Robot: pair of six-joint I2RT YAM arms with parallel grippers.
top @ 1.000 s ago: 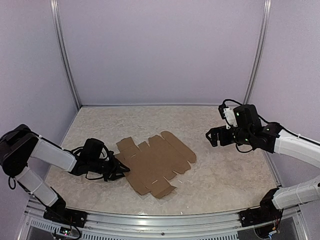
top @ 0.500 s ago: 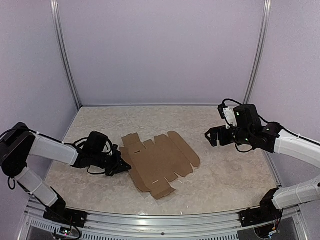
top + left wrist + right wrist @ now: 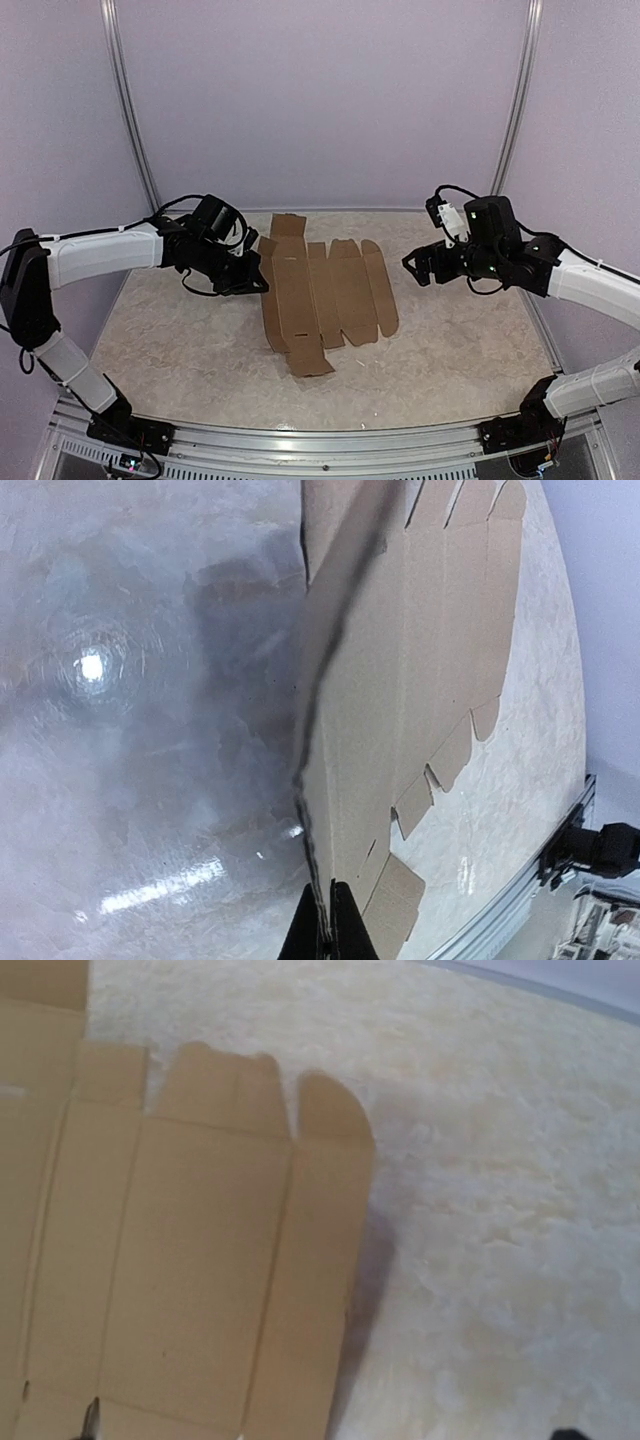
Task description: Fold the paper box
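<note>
Lying near the middle of the table (image 3: 450, 340), the paper box (image 3: 330, 295) is your first entry. It is plain brown cardboard, a flat die-cut sheet not yet folded, with its long panels running away from the arm bases. The rightmost panel has rounded ends, and small flaps sit at the near and far ends. In the left wrist view you see the sheet (image 3: 430, 660) with its left margin lifted off the surface and a shadow beneath it, while the remainder lies flat. In the right wrist view the sheet (image 3: 190, 1260) fills the left half, rounded tabs toward the top.

Second entry is your left gripper (image 3: 256, 284), clenched on the sheet's left edge. Its wrist view shows the fingers (image 3: 345, 935) pressed together with the cardboard edge between them.

Third entry is your right gripper (image 3: 413, 270), held above the table just off the sheet's right side and not touching it. It is released, with its fingers spread.

Fourth entry is the surroundings: a pale marbled tabletop, lilac walls (image 3: 320, 100) and a metal rail (image 3: 300, 440) along the near edge
</note>
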